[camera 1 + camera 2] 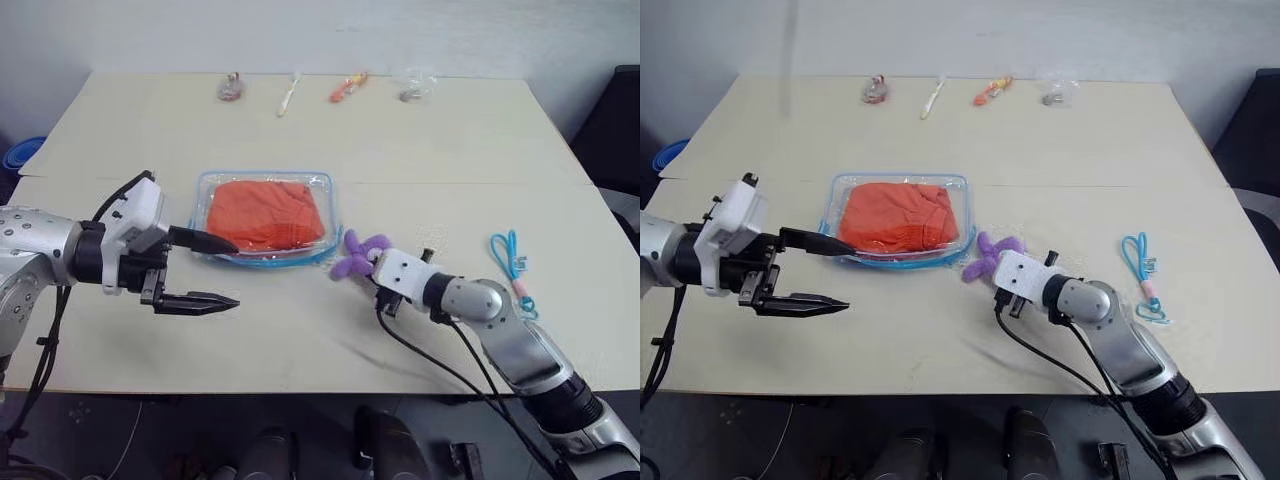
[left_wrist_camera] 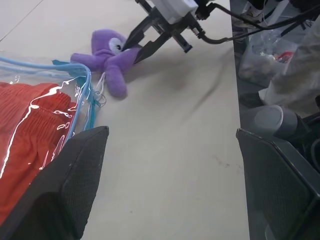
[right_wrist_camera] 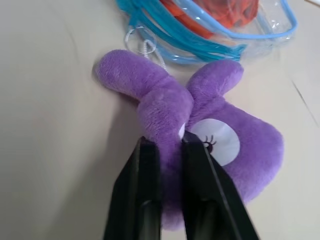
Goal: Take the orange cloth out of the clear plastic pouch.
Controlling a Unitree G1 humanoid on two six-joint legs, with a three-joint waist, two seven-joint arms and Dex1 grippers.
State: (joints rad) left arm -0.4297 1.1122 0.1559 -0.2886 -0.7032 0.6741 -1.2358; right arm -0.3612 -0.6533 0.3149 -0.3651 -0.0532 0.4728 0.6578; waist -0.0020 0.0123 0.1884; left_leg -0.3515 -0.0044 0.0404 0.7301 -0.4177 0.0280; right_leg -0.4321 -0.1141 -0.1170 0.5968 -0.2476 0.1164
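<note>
**Cloth not yet out**

The orange cloth [image 1: 265, 213] lies inside the clear pouch [image 1: 325, 185], centre of the frame. My left gripper [image 1: 212, 271] hangs spread beside the pouch's edge; my right gripper [image 3: 167, 145] pinches the purple plush toy [image 3: 225, 145]. Opening and extraction remain.

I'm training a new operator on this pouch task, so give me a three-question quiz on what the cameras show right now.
1. True or false: the orange cloth lies inside the clear plastic pouch.
2. What is the right gripper shut on? A) purple plush B) blue cord C) pouch
3. Are the left gripper fingers open or shut?

Key: 1 true; 2 A; 3 open.
</note>
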